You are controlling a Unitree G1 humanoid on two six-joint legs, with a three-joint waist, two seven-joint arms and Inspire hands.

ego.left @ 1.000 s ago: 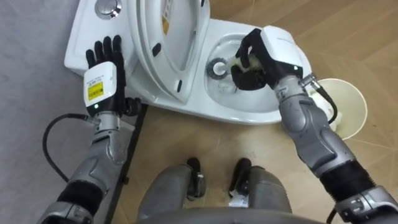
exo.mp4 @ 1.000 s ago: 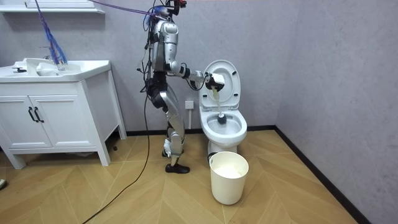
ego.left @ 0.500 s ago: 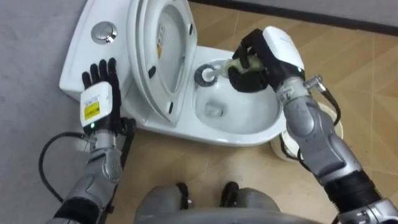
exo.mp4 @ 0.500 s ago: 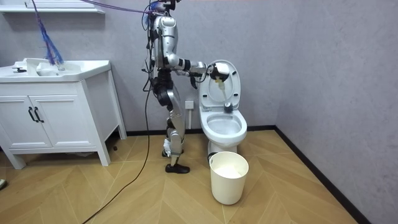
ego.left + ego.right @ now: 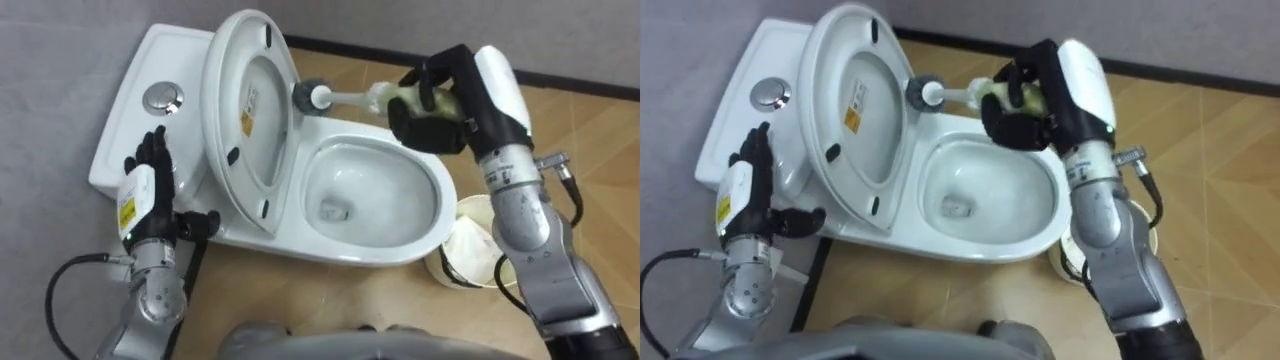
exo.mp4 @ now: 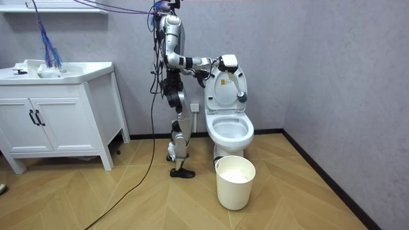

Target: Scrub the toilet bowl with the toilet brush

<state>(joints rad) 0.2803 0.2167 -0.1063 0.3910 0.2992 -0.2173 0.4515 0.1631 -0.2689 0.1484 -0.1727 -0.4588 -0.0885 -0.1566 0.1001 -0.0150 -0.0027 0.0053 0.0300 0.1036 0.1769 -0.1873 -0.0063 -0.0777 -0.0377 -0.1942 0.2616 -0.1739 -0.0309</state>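
Observation:
The white toilet [image 5: 430, 215] stands with its lid [image 5: 245, 110] raised and a little water in the bowl. My right hand [image 5: 432, 100] is shut on the yellowish grip of the toilet brush. The brush's white shaft points left, and its dark head [image 5: 304, 96] hangs above the bowl's back rim, close to the lid's edge. The right eye view shows the same brush head [image 5: 919, 93] and right hand [image 5: 1024, 100]. My left hand [image 5: 140, 192] is open, fingers straight up, beside the tank [image 5: 125, 130]. In the room view I stand at the toilet's side, right hand [image 6: 227, 62] held high over the toilet [image 6: 230, 131].
A white waste bin [image 5: 470, 250] stands on the wooden floor right of the bowl, under my right forearm; the room view shows this bin [image 6: 236, 182] in front of the toilet. A white sink cabinet [image 6: 57, 115] stands at the room view's left. A flush button [image 5: 160, 97] tops the tank.
My right hand has lifted the brush out of the bowl to beside the lid's edge. The eye view has shifted. The left hand stays by the tank.

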